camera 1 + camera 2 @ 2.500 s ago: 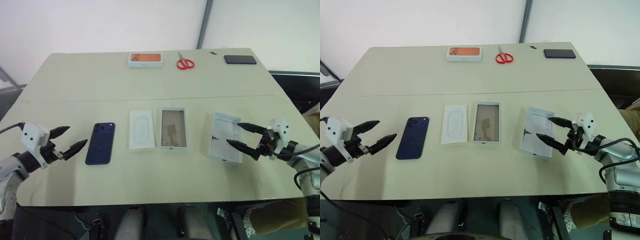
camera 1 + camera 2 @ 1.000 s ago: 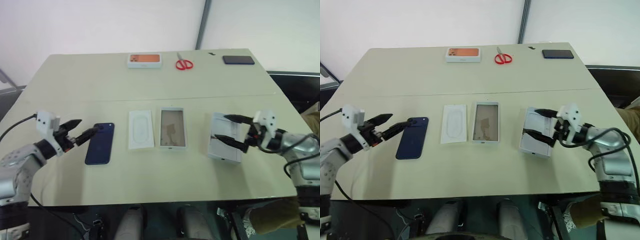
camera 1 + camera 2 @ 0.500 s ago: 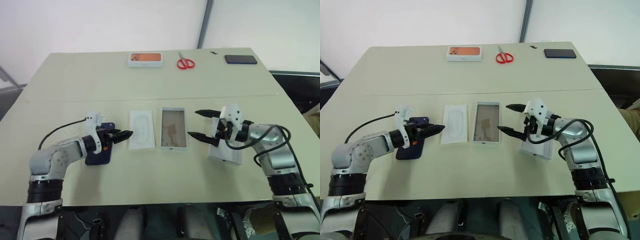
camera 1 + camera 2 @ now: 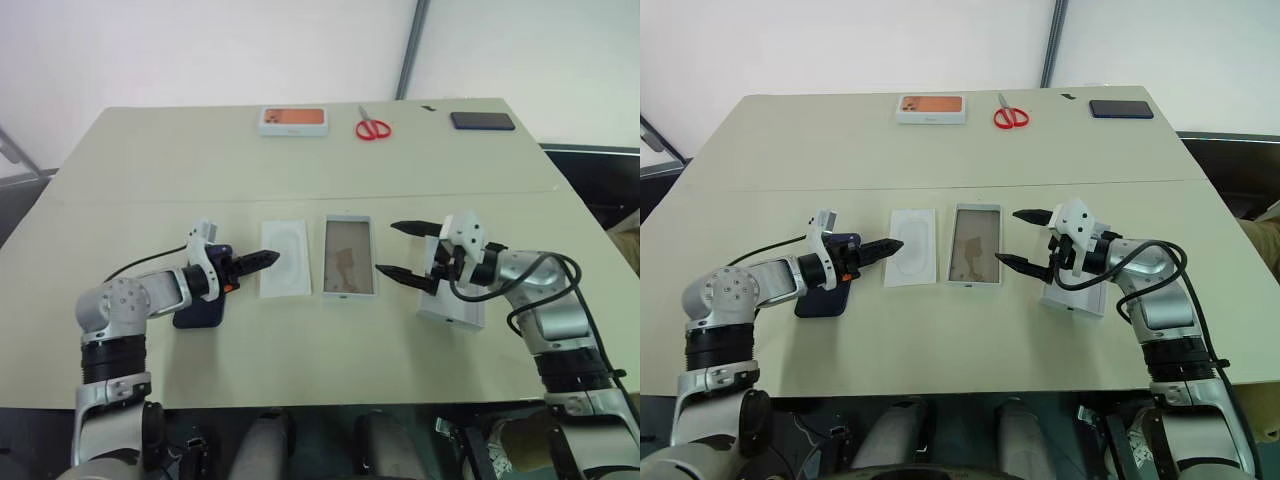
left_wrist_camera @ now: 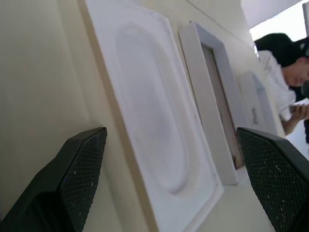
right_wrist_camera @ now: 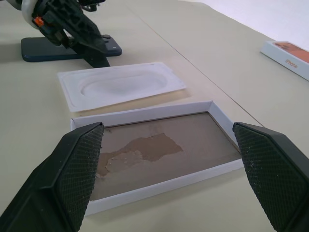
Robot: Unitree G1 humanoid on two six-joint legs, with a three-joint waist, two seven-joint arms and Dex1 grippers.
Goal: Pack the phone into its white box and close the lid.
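Lid [image 4: 452, 300] with small, unreadable dark print on its wall

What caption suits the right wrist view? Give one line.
Open right gripper hovers over the empty white box, with the flat insert and phone beyond.

Beige table [image 4: 330, 165], white wall [image 4: 200, 50], grey pole [image 4: 410, 45]

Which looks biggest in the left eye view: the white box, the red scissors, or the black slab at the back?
1. The white box looks biggest.
2. The black slab.
3. The red scissors, only slightly smaller.
The slab and scissors lie farther from the camera, so their true sizes are unsure.
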